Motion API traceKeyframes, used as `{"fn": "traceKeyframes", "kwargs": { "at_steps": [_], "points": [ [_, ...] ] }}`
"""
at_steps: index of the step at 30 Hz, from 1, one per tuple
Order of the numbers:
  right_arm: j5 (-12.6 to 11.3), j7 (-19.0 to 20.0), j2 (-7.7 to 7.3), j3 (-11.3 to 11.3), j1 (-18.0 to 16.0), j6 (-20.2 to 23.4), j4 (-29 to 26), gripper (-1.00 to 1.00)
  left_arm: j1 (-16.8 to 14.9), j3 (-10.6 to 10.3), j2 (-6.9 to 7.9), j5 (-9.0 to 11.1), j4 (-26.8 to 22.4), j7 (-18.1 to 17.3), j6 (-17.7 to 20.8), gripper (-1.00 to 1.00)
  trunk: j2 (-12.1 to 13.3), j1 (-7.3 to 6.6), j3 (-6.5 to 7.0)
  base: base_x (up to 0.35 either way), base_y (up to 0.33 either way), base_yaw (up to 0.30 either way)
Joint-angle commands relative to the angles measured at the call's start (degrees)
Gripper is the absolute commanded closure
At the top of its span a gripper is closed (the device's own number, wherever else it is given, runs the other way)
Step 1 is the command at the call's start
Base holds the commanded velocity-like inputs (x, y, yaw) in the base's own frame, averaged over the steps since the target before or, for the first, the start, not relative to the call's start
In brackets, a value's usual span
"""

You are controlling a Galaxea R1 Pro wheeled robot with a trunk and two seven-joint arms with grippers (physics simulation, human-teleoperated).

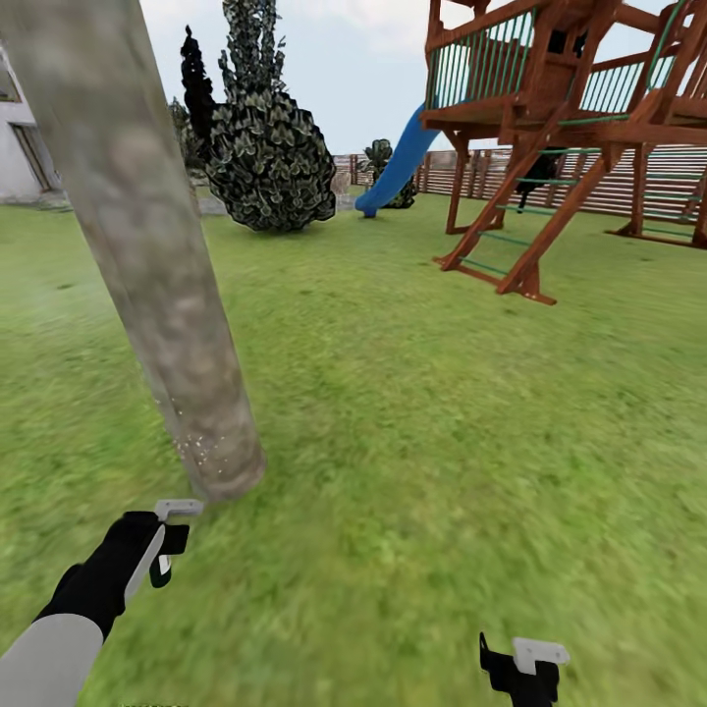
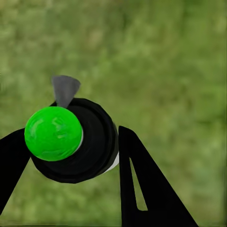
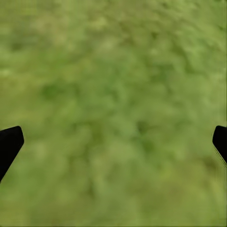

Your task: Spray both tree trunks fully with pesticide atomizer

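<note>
At lower left, the left gripper (image 2: 71, 156) is clamping the green-capped pesticide atomizer (image 2: 71, 142) near the tree trunk (image 1: 147, 265), while the right gripper (image 3: 113, 142) is hanging wide open over grass (image 1: 442, 442); no readable lettering.

Left arm (image 1: 59, 638): pale grey forearm shell ending in a matte black wrist, with a light grey plate along the left gripper (image 1: 167, 550). Right gripper (image 1: 525, 668): black body capped by a light grey bracket. Fingers (image 2: 142, 189): flat, black, tapering wedges, one with a narrow slot.
</note>
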Motion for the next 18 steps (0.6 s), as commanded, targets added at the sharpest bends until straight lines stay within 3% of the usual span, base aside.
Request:
{"fn": "traceKeyframes", "kwargs": {
  "at_steps": [1, 4, 11, 18],
  "points": [
    [0.0, 0.0, 0.0, 0.0, 0.0, 0.0, 0.0, -1.0, 0.0, 0.0, 0.0, 0.0, 0.0, 0.0, 0.0, 1.0, 0.0, 0.0, 0.0, 0.12, -0.254, 0.275],
    [0.0, 0.0, 0.0, 0.0, 0.0, 0.0, 0.0, -1.0, 0.0, 0.1, 0.0, 0.0, 0.0, 0.0, 0.0, 1.0, 0.0, 0.0, 0.0, 0.118, -0.254, 0.18],
    [0.0, 0.0, 0.0, 0.0, 0.0, 0.0, 0.0, -1.0, 0.0, 0.1, -0.02, 0.0, -0.1, -0.1, 0.0, 1.0, 0.0, 0.0, 0.0, 0.117, -0.255, 0.019],
    [0.0, 0.0, 0.0, 0.0, 0.0, 0.0, 0.0, -1.0, 0.0, 0.1, -0.59, 0.0, 0.0, 0.0, -0.1, 1.0, 0.0, 0.0, 0.0, 0.117, -0.255, 0.241]
  ]
}}
